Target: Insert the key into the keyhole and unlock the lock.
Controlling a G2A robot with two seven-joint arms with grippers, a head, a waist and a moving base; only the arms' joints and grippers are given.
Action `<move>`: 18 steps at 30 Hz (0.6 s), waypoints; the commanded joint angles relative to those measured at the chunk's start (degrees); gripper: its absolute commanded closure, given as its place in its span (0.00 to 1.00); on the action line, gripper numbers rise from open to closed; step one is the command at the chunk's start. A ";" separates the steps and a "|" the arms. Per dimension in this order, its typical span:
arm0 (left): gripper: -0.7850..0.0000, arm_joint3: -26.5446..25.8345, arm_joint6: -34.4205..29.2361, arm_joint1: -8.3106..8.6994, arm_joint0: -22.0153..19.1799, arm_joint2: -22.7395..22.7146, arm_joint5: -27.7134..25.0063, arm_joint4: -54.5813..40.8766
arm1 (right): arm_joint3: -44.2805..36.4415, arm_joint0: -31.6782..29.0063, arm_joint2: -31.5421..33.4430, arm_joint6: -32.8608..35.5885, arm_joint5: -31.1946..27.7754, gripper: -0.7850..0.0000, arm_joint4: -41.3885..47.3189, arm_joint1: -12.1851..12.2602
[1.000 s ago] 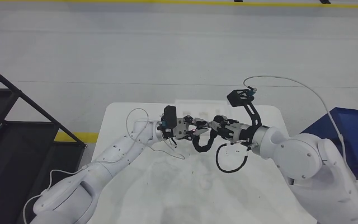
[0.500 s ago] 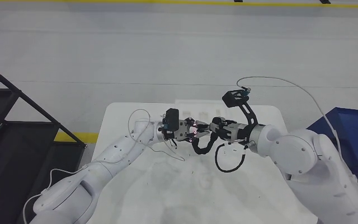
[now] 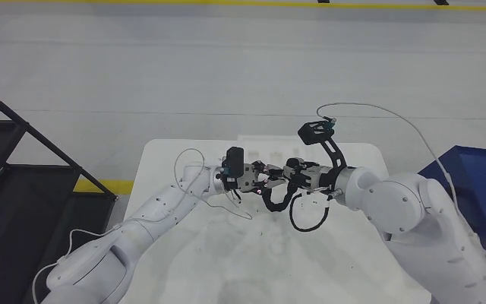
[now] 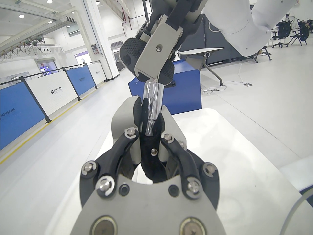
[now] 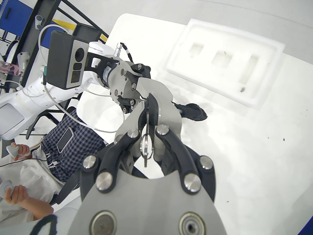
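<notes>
Left gripper [image 4: 151,114] clamped on chrome lock barrel [image 4: 153,97], right gripper [image 5: 148,123] pinching key [image 5: 146,145] near its head, meeting above table [image 3: 190,251] far middle. Key: thin, stiff, light; barrel likely slick, so grip firm.

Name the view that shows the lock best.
Left wrist view: the lock, a chrome barrel, stands clear, clamped in the left gripper, its tip at the right gripper. The top view shows it small between the grippers; in the right wrist view fingers cover most of it.
</notes>
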 commanded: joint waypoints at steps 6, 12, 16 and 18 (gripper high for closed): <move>1.00 0.54 -0.78 -0.22 -0.06 0.29 -0.78 -1.58 | 1.52 0.01 0.22 -1.87 -1.06 0.68 0.73 -0.18; 1.00 2.70 -0.94 -0.33 -0.41 0.10 -0.94 -1.71 | 3.03 -0.35 1.22 -4.84 -3.25 0.69 0.12 -0.18; 1.00 3.50 -2.18 -0.11 -0.82 -0.13 -2.18 -1.71 | 3.84 -1.58 2.89 -6.14 -7.45 0.68 -0.99 0.18; 1.00 3.46 -2.82 0.20 -1.09 -0.35 -2.82 -1.34 | 4.27 -2.63 4.17 -6.32 -10.09 0.58 -1.23 0.47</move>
